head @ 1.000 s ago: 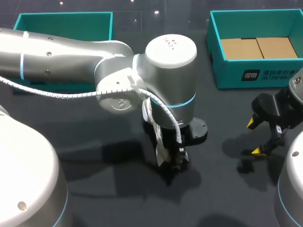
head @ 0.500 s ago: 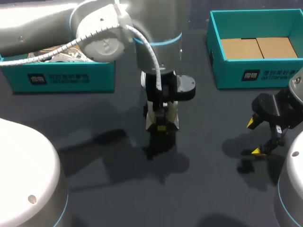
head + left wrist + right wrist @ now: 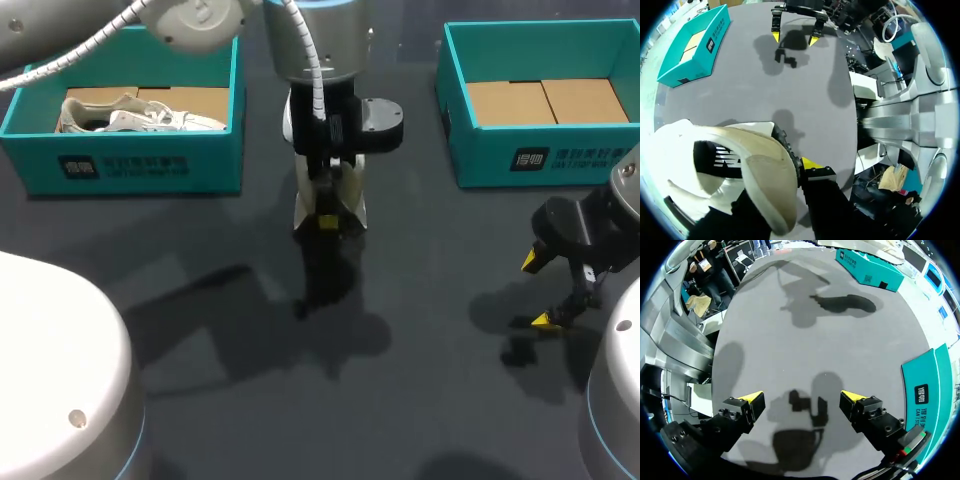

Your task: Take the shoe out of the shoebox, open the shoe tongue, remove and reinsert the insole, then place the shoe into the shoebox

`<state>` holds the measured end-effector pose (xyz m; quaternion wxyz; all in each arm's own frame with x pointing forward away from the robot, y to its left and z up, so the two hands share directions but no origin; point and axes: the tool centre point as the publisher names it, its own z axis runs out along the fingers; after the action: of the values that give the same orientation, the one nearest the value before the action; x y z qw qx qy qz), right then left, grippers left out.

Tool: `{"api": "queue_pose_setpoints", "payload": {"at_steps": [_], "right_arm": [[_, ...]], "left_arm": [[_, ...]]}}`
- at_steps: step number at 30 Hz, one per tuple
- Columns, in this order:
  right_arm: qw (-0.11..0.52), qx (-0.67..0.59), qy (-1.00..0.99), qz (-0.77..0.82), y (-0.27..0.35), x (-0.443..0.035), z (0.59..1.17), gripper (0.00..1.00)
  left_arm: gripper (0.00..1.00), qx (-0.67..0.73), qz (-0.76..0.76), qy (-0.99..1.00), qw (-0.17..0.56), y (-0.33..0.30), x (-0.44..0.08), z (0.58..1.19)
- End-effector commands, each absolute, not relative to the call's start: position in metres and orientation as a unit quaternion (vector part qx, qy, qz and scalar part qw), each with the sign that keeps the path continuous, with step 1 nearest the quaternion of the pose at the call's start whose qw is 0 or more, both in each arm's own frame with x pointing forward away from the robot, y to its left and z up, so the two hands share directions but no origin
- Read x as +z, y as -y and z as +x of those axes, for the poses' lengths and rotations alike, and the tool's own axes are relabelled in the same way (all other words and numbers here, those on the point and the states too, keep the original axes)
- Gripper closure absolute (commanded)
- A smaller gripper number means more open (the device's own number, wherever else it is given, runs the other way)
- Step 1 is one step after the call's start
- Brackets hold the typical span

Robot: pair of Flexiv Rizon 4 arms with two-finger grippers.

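A white shoe point(image 3: 303, 205) hangs above the dark table, gripped from both sides by my left gripper point(image 3: 327, 222), which comes down between the two teal boxes. In the left wrist view the shoe's cream collar point(image 3: 765, 170) lies across the fingers and only one yellow fingertip point(image 3: 812, 163) shows beside it. The left teal shoebox point(image 3: 140, 165) holds another white shoe point(image 3: 140, 115). My right gripper point(image 3: 540, 290) stands open low over the table at the right, nothing between its fingers point(image 3: 804, 399).
A second teal box point(image 3: 530, 160) with a bare cardboard floor stands at the back right, close beside my right gripper point(image 3: 794, 35). Dark table point(image 3: 400, 380) stretches between the two arms and toward the front.
My left arm has lifted and carried the shoe away from the front toward the back of the table, uncovering the left shoebox. The right arm has not moved.
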<state>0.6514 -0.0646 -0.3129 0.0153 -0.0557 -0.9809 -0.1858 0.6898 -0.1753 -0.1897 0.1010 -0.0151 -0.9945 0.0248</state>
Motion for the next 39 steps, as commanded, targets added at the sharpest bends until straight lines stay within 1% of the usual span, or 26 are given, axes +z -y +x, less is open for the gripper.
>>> {"api": "queue_pose_setpoints", "payload": {"at_steps": [1, 8, 13, 17, 22, 34, 35, 39], "right_arm": [[0.014, -0.185, 0.981, -0.056, 0.065, -0.313, 0.649, 0.00], [0.014, -0.185, 0.981, -0.056, 0.065, -0.313, 0.649, 0.00], [0.014, -0.185, 0.981, -0.056, 0.065, -0.313, 0.649, 0.00], [0.014, -0.185, 0.981, -0.056, 0.065, -0.313, 0.649, 0.00], [0.014, -0.185, 0.981, -0.056, 0.065, -0.313, 0.649, 0.00], [0.014, -0.185, 0.981, -0.056, 0.065, -0.313, 0.649, 0.00], [0.014, -0.185, 0.981, -0.056, 0.065, -0.313, 0.649, 0.00], [0.014, -0.185, 0.981, -0.056, 0.065, -0.313, 0.649, 0.00]], "left_arm": [[1.00, 0.033, -0.015, 0.993, 0.112, 0.161, -0.189, 0.699], [1.00, 0.042, 0.002, 0.996, 0.078, 0.096, -0.151, 0.748], [1.00, 0.045, 0.016, 0.997, 0.062, 0.053, -0.127, 0.770], [1.00, 0.047, 0.031, 0.997, 0.052, 0.014, -0.115, 0.798], [1.00, 0.018, 0.021, 0.999, 0.027, -0.040, -0.106, 0.838], [1.00, 0.018, 0.021, 0.999, 0.027, -0.040, -0.106, 0.838], [1.00, 0.025, 0.023, 0.999, 0.040, -0.045, -0.107, 0.846], [1.00, 0.014, 0.020, 0.998, 0.049, -0.081, -0.113, 0.887]]}}
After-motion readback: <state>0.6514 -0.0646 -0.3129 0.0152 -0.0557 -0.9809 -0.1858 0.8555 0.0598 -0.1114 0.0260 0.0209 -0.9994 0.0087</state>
